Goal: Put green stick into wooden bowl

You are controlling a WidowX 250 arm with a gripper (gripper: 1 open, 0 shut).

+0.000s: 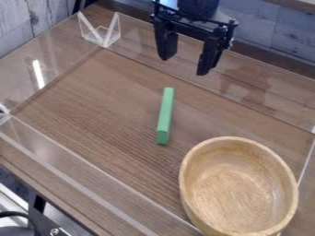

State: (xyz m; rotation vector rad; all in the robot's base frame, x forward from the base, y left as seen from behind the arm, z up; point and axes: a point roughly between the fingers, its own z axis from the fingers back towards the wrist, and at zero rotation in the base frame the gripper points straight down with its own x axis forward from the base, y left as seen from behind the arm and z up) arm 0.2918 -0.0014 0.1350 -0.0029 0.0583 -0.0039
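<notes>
The green stick [165, 116] lies flat on the wooden table, running near to far, roughly in the middle of the view. The wooden bowl [239, 217] sits upright at the front right, a short way from the stick's near end, and nothing is inside it. My gripper [185, 54] hangs above the back of the table, beyond the stick's far end and clear of it. Its two dark fingers [163, 44] stand wide apart and open, with nothing between them.
Clear acrylic walls [50, 69] enclose the table on the left, front and back. A small clear stand [98, 30] sits at the back left corner. A grey wall [277, 28] rises behind the arm.
</notes>
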